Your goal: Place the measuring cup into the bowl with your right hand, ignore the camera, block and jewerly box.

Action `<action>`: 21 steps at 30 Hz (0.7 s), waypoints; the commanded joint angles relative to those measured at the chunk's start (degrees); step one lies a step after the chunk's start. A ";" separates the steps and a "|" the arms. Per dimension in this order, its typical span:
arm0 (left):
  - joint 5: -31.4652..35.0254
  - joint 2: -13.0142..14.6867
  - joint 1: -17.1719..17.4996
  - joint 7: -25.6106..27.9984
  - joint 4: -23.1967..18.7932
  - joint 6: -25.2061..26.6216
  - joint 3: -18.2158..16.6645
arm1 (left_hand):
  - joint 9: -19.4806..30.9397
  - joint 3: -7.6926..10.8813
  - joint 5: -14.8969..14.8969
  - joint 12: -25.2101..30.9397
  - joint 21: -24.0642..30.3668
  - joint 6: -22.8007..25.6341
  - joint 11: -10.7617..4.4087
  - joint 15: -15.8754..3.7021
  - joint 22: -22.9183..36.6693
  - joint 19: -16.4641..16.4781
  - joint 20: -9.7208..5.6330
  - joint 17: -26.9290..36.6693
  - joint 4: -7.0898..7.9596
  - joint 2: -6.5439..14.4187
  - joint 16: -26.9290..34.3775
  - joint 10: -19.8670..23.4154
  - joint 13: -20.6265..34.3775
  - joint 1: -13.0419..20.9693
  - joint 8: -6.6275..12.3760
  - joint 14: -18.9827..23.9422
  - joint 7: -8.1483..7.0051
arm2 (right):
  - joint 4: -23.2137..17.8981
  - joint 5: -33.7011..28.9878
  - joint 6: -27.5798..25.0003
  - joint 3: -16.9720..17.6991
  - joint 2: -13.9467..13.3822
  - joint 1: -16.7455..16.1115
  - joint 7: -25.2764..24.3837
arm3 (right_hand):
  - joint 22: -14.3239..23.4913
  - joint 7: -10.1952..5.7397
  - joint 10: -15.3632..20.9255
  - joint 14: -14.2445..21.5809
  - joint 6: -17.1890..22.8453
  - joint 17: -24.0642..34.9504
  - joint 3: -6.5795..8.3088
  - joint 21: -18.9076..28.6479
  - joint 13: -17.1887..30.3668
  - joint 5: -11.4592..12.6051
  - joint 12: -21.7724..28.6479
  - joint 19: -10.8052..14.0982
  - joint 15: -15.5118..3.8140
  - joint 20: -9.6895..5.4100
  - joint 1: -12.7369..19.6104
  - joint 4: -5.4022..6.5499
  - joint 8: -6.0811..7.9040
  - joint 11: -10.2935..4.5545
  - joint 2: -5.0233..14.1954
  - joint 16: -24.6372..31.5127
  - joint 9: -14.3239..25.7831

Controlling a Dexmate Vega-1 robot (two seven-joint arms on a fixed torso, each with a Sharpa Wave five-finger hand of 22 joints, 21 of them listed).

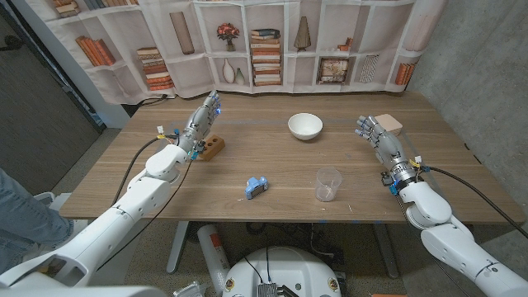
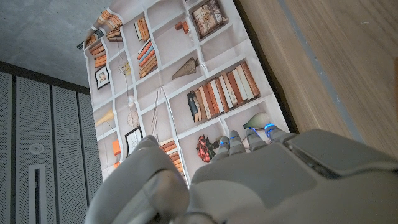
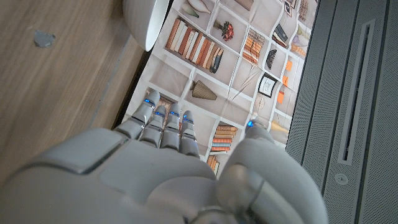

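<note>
A clear plastic measuring cup (image 1: 328, 184) stands upright near the table's front edge, right of centre. The white bowl (image 1: 305, 126) sits further back, mid-table, and its rim (image 3: 146, 18) also shows in the right wrist view. My right hand (image 1: 378, 136) is raised over the table's right side, to the right of both cup and bowl, fingers straight and apart, holding nothing; its palm side shows in the right wrist view. My left hand (image 1: 200, 120) hovers at the left, fingers extended and empty, its palm side seen in the left wrist view.
A brown wooden block (image 1: 213, 147) lies just beside my left hand. A small blue toy camera (image 1: 256, 187) sits left of the cup. A pinkish jewelry box (image 1: 388, 124) stands behind my right hand. A bookshelf-print backdrop (image 1: 264, 41) hangs behind the table. A person's leg (image 1: 12, 214) shows at the left edge.
</note>
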 commanded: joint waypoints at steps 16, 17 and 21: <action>1.05 0.56 0.69 1.74 -2.88 2.15 0.62 | 0.16 -0.21 0.40 0.05 -0.13 0.36 0.22 0.08 0.10 -1.13 0.25 0.14 -0.21 0.37 0.09 0.12 0.08 0.61 0.26 0.27 0.03 | -0.46 0.28 3.32 2.24 -0.99 -3.49 2.35 | 0.22 -0.38 0.79 0.87 0.19 0.06 0.11 -0.89 0.13 0.27 0.05 1.06 -0.49 -1.09 1.21 -0.93 0.05 -0.35 -0.46 -0.20 0.15; 1.03 0.60 0.69 1.73 -2.98 2.28 0.63 | 0.16 -0.22 0.40 0.05 -0.15 0.35 0.23 0.07 0.10 -1.19 0.29 0.14 -0.21 0.37 0.08 0.12 0.08 0.61 0.25 0.25 0.07 | -0.41 0.13 3.59 2.31 -0.98 -3.63 2.40 | 0.22 -0.40 0.83 0.87 0.19 0.06 0.11 -0.92 0.12 0.28 0.05 1.09 -0.54 -1.06 1.25 -0.96 0.05 -0.37 -0.48 -0.21 0.15; 1.21 0.85 0.64 1.85 -3.50 2.74 0.70 | 0.16 -0.28 0.41 0.01 -0.17 0.29 0.17 0.05 0.10 -1.21 0.27 0.14 -0.23 0.40 0.06 0.09 0.08 0.64 0.20 0.24 0.07 | -0.67 -0.23 4.23 2.73 -1.03 -4.37 2.30 | 0.22 -0.49 0.81 0.89 0.11 0.06 0.09 -1.07 0.11 0.35 0.00 1.21 -0.54 -1.07 1.48 -1.17 0.00 -0.35 -0.62 -0.26 0.15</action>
